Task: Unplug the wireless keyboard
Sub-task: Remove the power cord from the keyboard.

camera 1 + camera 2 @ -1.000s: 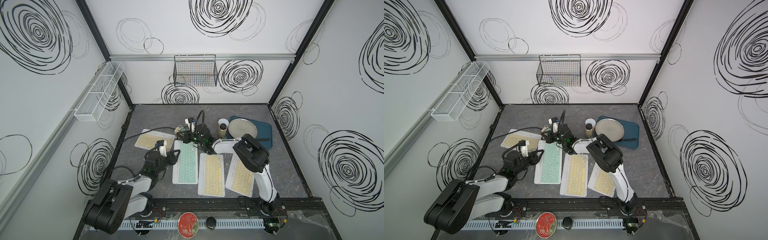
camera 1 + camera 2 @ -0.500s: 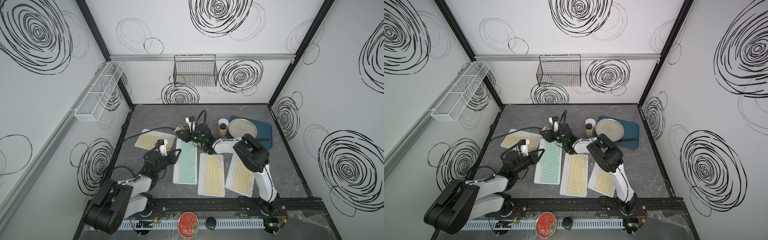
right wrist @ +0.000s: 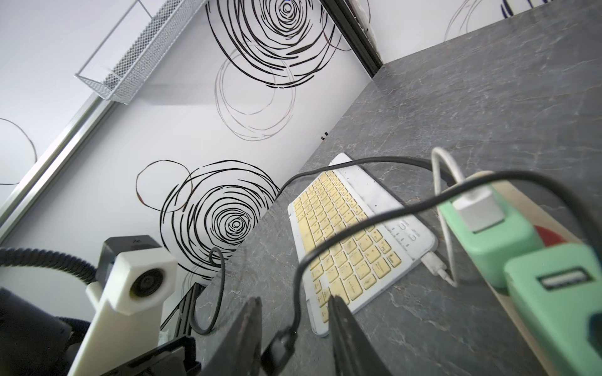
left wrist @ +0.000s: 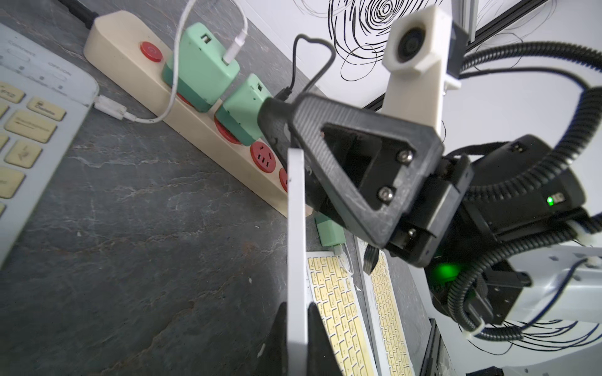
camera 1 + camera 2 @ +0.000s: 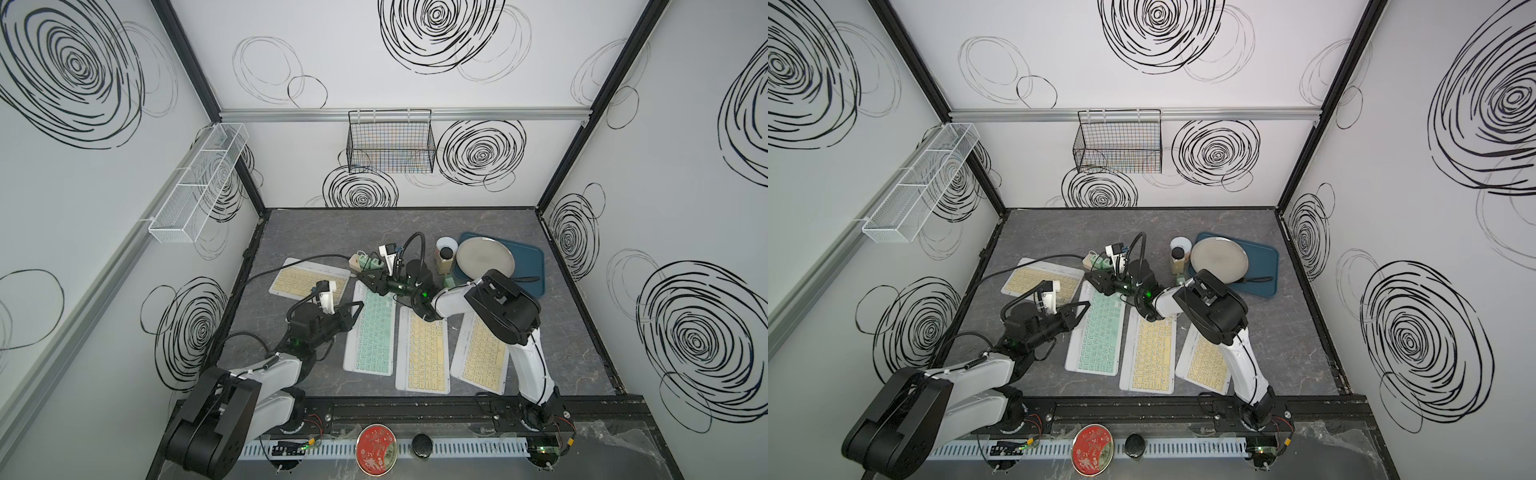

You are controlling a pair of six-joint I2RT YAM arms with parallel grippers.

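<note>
Left tool (image 5: 351, 312) clamps the long left edge of the mint-green keyboard (image 5: 374, 332), held up off the counter (image 5: 316, 232) with its long axis running away from the robot toward the power strip (image 4: 127, 65). At that far short end hangs the right tool (image 5: 371, 283), jaws apart, a black plug (image 3: 279, 346) between them; whether it has left the keyboard's socket cannot be told. The right arm (image 5: 453, 299) looks the nearer to the plug, and any pull should run along the keyboard's length, toward the strip.
</note>
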